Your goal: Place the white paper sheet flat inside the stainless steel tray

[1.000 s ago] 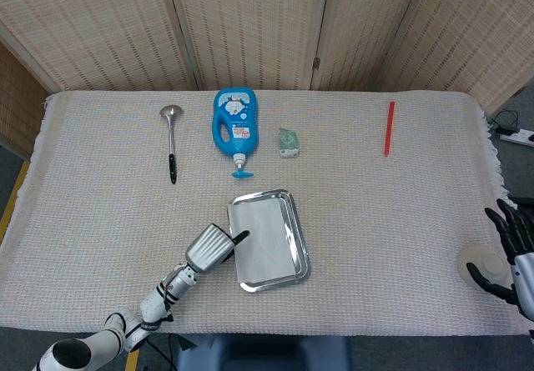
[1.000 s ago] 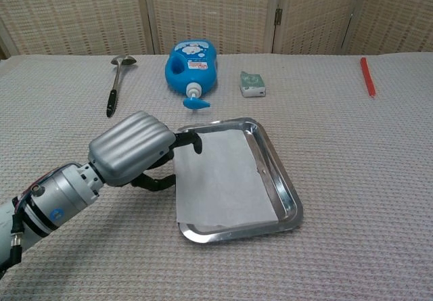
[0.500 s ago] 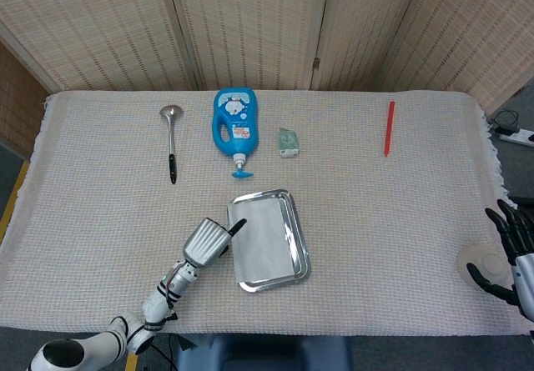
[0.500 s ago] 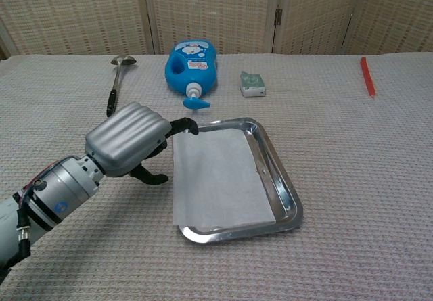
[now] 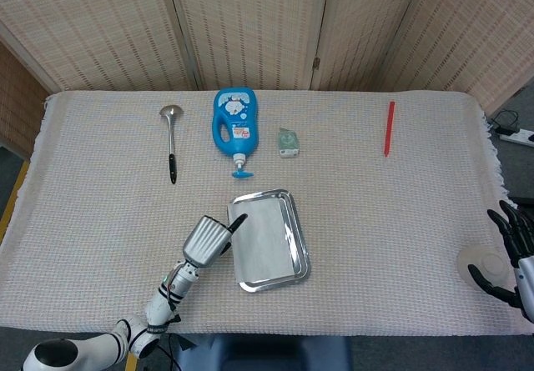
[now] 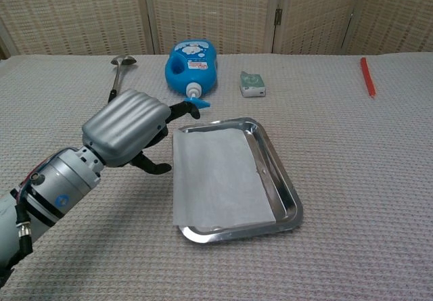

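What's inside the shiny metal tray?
A white paper sheet lies in the stainless steel tray, covering most of its floor. Its left edge hangs over the tray's left rim. Whatever might be beneath the paper is hidden.

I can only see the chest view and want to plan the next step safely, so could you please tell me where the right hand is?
Observer: The right hand is at the table's far right edge, well away from the stainless steel tray.
Operator: Thank you. Is it holding anything?
Observer: No, its fingers are apart and hold nothing.
Operator: Is anything lying near it?
Observer: A round pale object lies right beside it on the cloth. I cannot tell whether they touch.
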Action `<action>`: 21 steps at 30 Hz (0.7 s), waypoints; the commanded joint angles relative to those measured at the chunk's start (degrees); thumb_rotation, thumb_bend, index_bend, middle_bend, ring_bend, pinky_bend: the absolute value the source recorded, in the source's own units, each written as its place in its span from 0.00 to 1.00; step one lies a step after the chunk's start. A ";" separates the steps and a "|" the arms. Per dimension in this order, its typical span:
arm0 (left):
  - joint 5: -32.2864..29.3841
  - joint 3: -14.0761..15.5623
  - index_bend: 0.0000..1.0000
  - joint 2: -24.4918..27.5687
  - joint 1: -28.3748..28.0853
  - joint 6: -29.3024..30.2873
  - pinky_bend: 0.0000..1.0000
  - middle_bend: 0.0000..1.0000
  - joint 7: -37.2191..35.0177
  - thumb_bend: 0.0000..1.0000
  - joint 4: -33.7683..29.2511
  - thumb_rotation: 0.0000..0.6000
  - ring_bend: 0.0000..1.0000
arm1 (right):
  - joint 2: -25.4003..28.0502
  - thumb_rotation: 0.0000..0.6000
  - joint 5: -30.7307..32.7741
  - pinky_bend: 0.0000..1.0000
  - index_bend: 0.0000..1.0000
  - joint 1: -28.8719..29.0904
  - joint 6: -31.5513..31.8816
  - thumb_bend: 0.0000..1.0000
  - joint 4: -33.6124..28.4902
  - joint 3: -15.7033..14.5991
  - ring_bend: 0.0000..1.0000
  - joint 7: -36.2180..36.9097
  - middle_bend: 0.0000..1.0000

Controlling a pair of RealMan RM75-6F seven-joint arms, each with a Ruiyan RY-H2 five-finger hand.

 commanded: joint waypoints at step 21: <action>-7.84 2.61 0.31 15.74 -1.64 -20.13 1.00 1.00 19.10 0.97 -27.43 1.00 0.99 | -0.18 1.00 -0.55 0.00 0.00 0.05 -0.27 0.32 -0.29 -0.31 0.00 -0.74 0.00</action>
